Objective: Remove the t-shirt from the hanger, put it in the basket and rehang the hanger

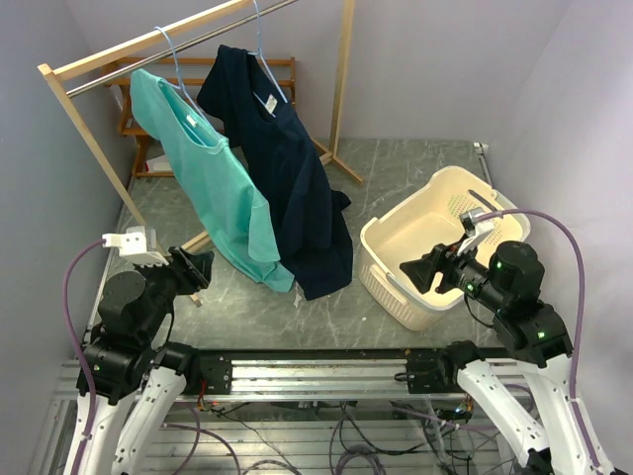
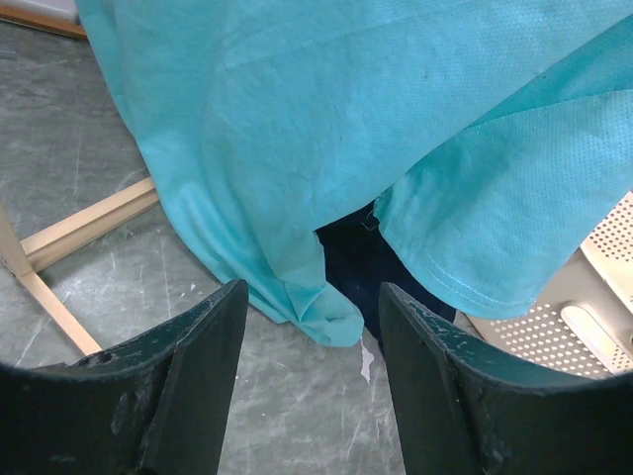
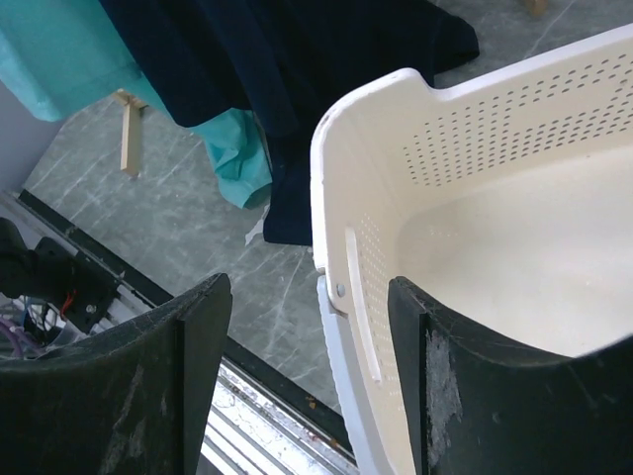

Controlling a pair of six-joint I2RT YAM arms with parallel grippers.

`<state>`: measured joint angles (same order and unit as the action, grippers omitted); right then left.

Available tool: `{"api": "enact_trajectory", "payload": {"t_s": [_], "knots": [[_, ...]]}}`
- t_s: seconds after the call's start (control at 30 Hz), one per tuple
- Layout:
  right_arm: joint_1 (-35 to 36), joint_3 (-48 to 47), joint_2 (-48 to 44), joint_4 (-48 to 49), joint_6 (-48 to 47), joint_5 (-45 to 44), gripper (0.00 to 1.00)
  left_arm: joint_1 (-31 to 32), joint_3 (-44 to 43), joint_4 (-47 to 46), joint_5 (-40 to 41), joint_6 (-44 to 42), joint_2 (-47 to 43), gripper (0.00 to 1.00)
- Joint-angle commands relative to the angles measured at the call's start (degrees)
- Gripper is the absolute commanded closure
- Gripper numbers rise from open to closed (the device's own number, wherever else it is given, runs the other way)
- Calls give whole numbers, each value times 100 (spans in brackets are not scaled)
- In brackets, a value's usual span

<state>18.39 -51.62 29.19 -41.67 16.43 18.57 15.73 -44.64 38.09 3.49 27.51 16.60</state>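
Observation:
A turquoise t-shirt (image 1: 213, 188) hangs on a light blue hanger (image 1: 176, 61) from the rail of a wooden rack. A navy t-shirt (image 1: 292, 178) hangs beside it on a second hanger (image 1: 259, 40); both hems reach the table. My left gripper (image 1: 201, 268) is open and empty, just left of the turquoise hem (image 2: 326, 317), a little short of it. My right gripper (image 1: 423, 269) is open and empty, over the near rim of the cream basket (image 1: 381, 259), facing left. Both shirts also show in the right wrist view, the navy one (image 3: 297, 59) in front.
The cream laundry basket (image 3: 366, 158) stands at the right of the table, empty. The wooden rack's legs (image 1: 341, 158) and base rail (image 2: 84, 226) rest on the grey marble tabletop. The metal frame (image 1: 316, 371) runs along the near table edge.

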Motion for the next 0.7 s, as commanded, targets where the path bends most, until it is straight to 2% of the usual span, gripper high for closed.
{"api": "enact_trajectory", "payload": {"t_s": [0.0, 0.43, 0.57, 0.67], "knots": [[16, -6, 8, 59, -84, 82, 35, 53, -141, 6, 80, 56, -52, 34], [19, -149, 148, 245, -40, 279, 34, 71, -141, 6, 83, 53, -74, 34], [18, -850, 600, 638, 106, 589, 35, 68, -147, 14, 80, 58, -41, 34], [18, -1804, 1611, 665, 145, 650, 40, 75, -141, 14, 90, 61, -73, 34]]}}
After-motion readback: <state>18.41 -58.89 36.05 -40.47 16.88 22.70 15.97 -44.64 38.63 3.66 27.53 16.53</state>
